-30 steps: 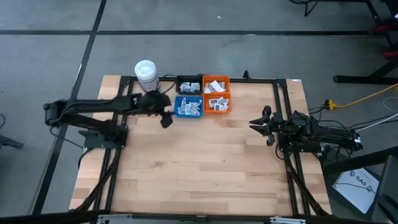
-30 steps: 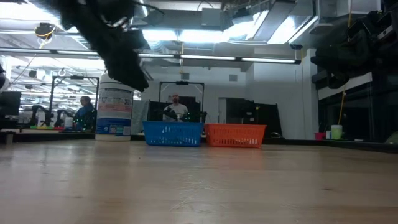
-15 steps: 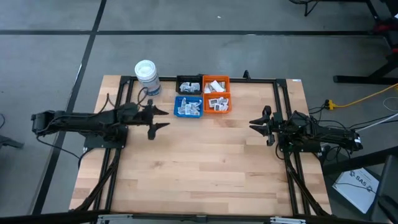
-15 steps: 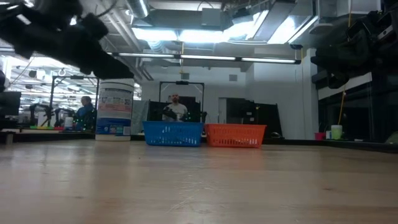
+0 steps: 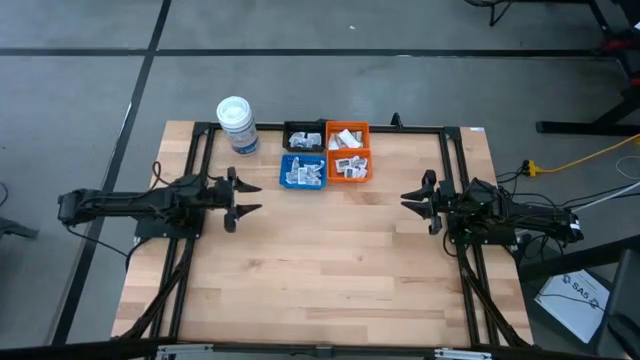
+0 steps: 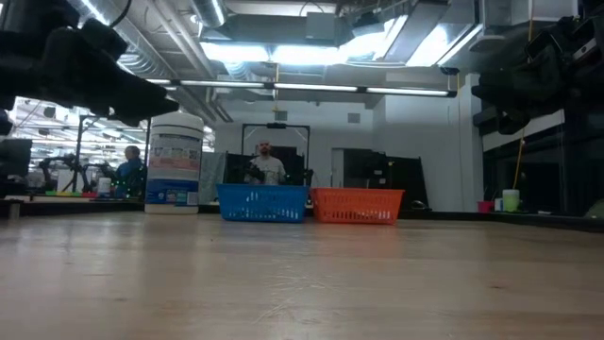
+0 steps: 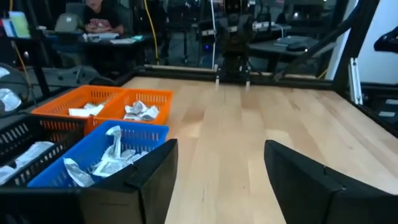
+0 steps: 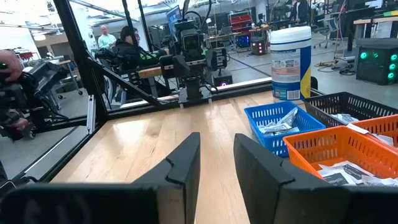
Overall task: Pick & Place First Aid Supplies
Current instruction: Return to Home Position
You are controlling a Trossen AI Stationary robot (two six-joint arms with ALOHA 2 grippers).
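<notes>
**High view.** The left gripper (image 5: pixel 258 197) hovers over the left part of the table (image 5: pixel 330 270), its fingers spread apart and holding nothing. The right gripper (image 5: pixel 404 201) waits opposite it over the right part, fingers slightly apart and also empty. At the far edge stand a white tub (image 5: pixel 236 122), a black bin (image 5: pixel 287 135), a blue bin (image 5: pixel 283 172) and two orange bins (image 5: pixel 329 170). The four bins touch one another. The sachets (image 5: pixel 304 176) lie inside the bins.

**Low view.** The left arm (image 6: pixel 85 71) is a dark shape at upper left, clear of the tabletop, and the right arm (image 6: pixel 533 71) is at upper right. The tub, blue bin and orange bin stand in a row at the far edge. A person (image 6: pixel 267 165) sits in the room behind.

**Left wrist view.** The two fingers (image 7: pixel 149 180) stand wide apart with bare wood between them. The blue bin, near one finger, holds crumpled sachets. Beyond it are two orange bins, each with sachets in it.

**Right wrist view.** A narrow gap separates the fingers (image 8: pixel 180 168), with nothing in it. Beyond them are the tub and the four bins, with sachets showing in the blue, black and orange bins.
</notes>
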